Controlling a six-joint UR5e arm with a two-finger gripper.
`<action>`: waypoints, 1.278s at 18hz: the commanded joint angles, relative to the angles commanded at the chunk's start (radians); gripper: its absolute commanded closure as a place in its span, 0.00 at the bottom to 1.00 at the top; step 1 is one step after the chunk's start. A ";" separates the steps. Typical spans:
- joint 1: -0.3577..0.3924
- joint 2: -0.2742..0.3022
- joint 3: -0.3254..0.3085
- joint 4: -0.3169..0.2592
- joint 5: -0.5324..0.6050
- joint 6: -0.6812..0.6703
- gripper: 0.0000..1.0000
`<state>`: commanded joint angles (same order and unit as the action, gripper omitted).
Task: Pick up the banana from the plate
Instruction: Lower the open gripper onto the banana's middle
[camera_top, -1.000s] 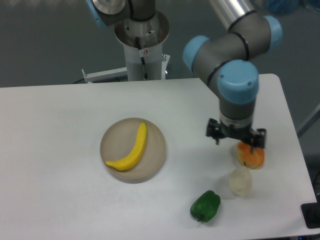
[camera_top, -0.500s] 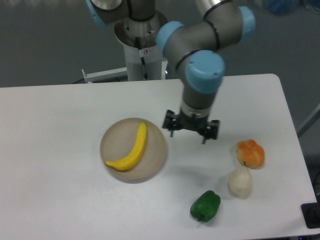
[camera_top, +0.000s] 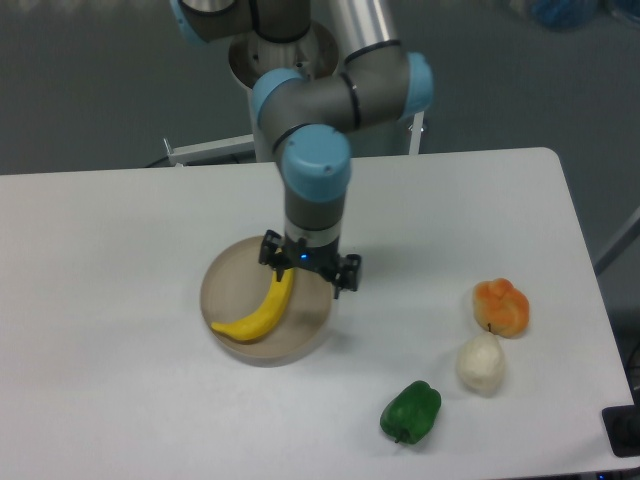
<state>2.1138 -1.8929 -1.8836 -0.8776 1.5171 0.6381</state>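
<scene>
White table fills most of my view, dark grey floor behind it. Arm reaches in from the pedestal at top centre, wrist pointing straight down over the plate's upper right. Plate is beige, round, sitting left of table centre. Banana lies on it, curved, running from the plate's lower left up toward the gripper; its upper end is hidden under the gripper body. Gripper sits over the plate's upper right edge, right above that end of the banana. From my angle I can't tell how wide the fingers are or whether they touch the banana; nothing looks lifted. Smaller items are well apart on the right: orange lumpy piece near the right edge, white piece just below it, green pepper toward the front edge.
</scene>
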 joint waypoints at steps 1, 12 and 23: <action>-0.008 -0.009 -0.011 0.014 0.000 0.000 0.00; -0.055 -0.058 -0.026 0.038 0.023 -0.014 0.00; -0.069 -0.078 -0.026 0.048 0.029 -0.020 0.43</action>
<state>2.0448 -1.9712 -1.9098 -0.8299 1.5463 0.6182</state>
